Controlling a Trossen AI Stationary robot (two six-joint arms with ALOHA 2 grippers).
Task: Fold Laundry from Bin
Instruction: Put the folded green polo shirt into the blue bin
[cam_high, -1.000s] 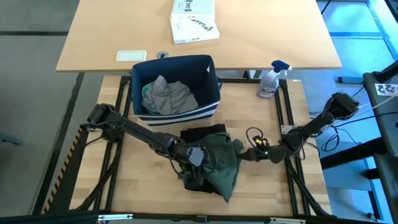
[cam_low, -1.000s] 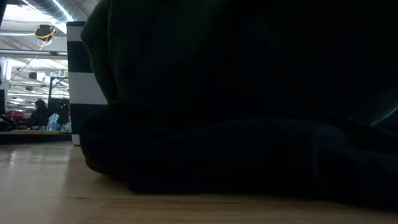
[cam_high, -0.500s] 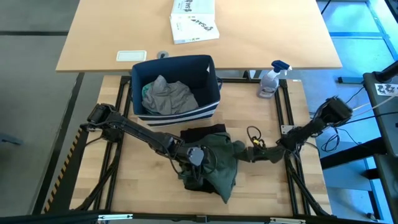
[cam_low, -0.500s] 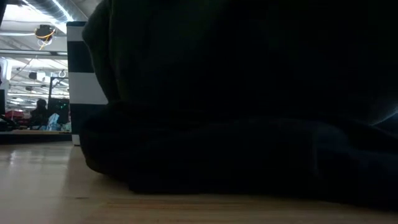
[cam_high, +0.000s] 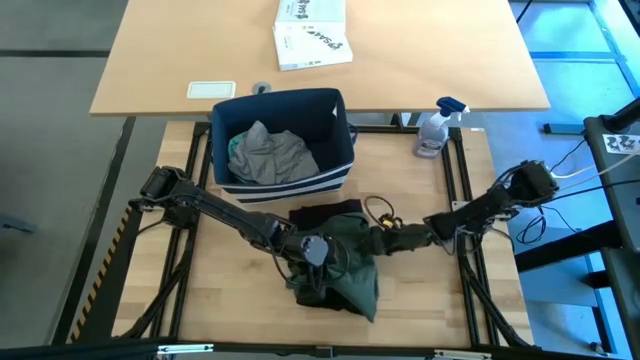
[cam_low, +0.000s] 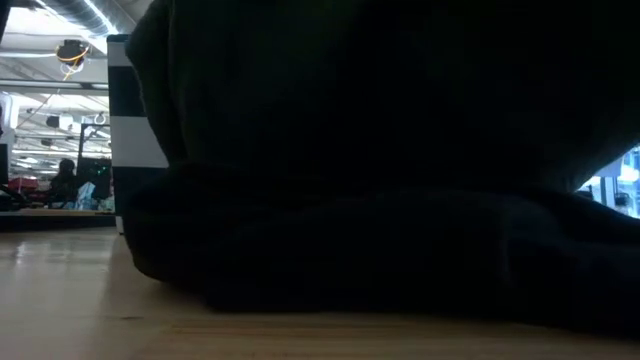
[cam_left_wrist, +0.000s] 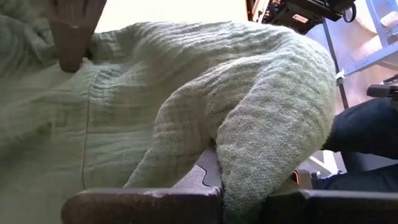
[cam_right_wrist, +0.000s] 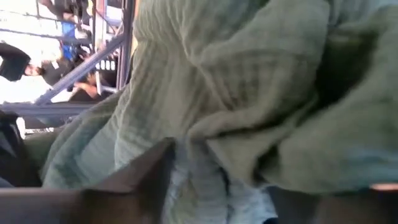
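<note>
The dark green garment (cam_high: 350, 262) hangs from the left gripper over the front middle of the wooden surface (cam_high: 420, 310), partly over a black garment (cam_high: 325, 212) whose edge shows just behind it, toward the bin (cam_high: 285, 150). The bin stands at the back of the surface, touching no arm, with a light grey garment (cam_high: 268, 153) crumpled inside it.

The left gripper (cam_high: 312, 250) is held well above the surface, closed on a fold of the dark green garment; its wrist view shows the ribbed cloth (cam_left_wrist: 186, 106) bulging over the clamped fingers (cam_left_wrist: 143, 204). The right gripper (cam_high: 380, 240) has its fingers pushed into the garment's right edge, green cloth (cam_right_wrist: 249, 81) pressing between and over them; whether they are parted or pinched on the cloth cannot be told.

A spray bottle (cam_high: 436, 128) stands at the surface's back right corner. Behind the surface is a second, larger light-wood table (cam_high: 200, 40) carrying a white printed box (cam_high: 311, 33) and a small white card (cam_high: 211, 90).

The low view is almost filled by dark cloth (cam_low: 380, 180); the bin's striped wall (cam_low: 135, 120) shows at its left, and beyond it a workshop room with ceiling lights (cam_low: 60, 50).
</note>
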